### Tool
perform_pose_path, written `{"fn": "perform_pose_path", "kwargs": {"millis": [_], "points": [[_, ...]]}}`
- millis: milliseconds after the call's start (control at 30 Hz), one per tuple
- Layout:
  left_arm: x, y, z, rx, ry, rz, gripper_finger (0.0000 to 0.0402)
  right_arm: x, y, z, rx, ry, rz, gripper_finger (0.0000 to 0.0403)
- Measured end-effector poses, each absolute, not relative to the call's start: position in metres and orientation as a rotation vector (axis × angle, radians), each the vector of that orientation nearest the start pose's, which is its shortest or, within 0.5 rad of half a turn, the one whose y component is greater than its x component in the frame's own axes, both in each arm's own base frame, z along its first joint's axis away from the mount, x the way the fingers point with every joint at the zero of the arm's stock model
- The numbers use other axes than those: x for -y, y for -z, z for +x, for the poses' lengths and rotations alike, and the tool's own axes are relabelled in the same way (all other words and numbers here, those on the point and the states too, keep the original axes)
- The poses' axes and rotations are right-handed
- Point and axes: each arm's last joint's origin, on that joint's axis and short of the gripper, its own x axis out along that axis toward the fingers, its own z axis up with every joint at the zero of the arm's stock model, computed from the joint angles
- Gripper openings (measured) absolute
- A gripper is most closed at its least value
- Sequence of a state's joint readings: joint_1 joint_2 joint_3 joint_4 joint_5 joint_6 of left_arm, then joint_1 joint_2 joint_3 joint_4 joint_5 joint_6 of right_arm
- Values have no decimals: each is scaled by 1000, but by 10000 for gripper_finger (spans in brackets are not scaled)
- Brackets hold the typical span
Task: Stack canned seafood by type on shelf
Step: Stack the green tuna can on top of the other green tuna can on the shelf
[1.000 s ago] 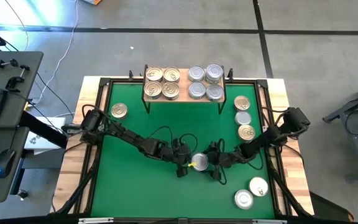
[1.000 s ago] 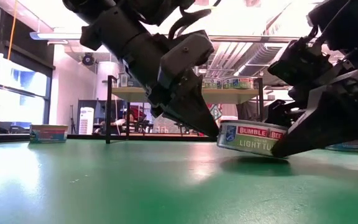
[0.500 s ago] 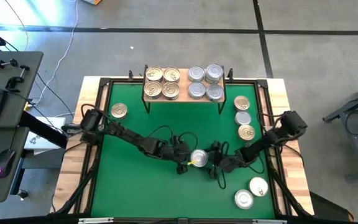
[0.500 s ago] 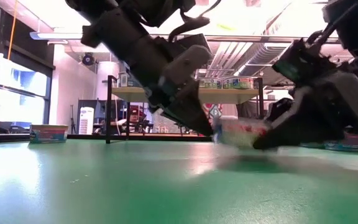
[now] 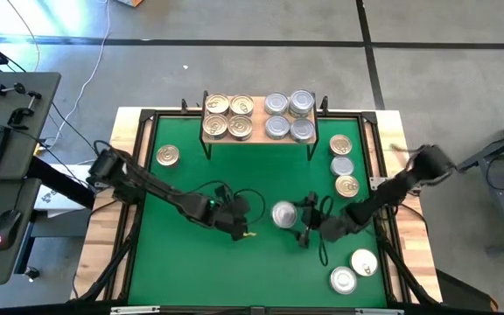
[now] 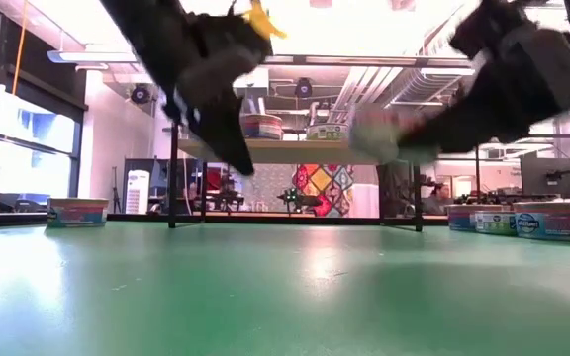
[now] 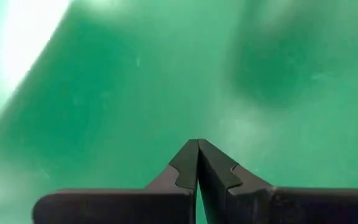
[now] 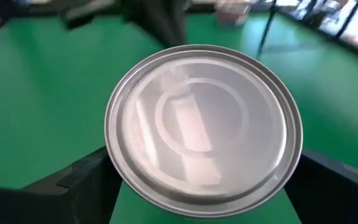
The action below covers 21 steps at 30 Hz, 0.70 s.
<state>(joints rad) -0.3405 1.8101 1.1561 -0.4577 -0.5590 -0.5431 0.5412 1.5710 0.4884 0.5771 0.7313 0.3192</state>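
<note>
Aloft, right gripper (image 5: 297, 216) fingers clamp silver tin (image 5: 283, 213) above table (image 5: 182, 271).

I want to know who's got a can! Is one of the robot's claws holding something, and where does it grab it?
Yes. The right gripper holds a silver tin by its round sides, lifted off the table. The left gripper is shut and holds nothing.

The shelf (image 5: 261, 140) is set at the table's (image 5: 199, 271) twelve o'clock edge, eight tins (image 5: 215, 106) being carried on it. One tin (image 5: 284, 213) is found at centre, three (image 5: 342, 165) at two o'clock, two (image 5: 354, 271) at five, one (image 5: 167, 156) at ten.
</note>
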Motion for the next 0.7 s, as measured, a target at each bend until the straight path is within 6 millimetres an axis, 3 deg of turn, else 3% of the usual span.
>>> {"fn": "perform_pose_path", "kwargs": {"millis": [167, 333, 533, 700], "points": [[98, -210, 335, -785, -440, 33, 0, -87, -197, 243, -375, 315, -95, 363], [70, -252, 334, -660, -416, 91, 0, -29, -268, 254, -426, 364, -191, 363], [5, -299, 332, -510, -368, 106, 0, 63, -329, 266, -491, 435, -217, 363], [-57, -341, 336, -443, -439, 156, 0, 138, -340, 279, -527, 450, -148, 362]]}}
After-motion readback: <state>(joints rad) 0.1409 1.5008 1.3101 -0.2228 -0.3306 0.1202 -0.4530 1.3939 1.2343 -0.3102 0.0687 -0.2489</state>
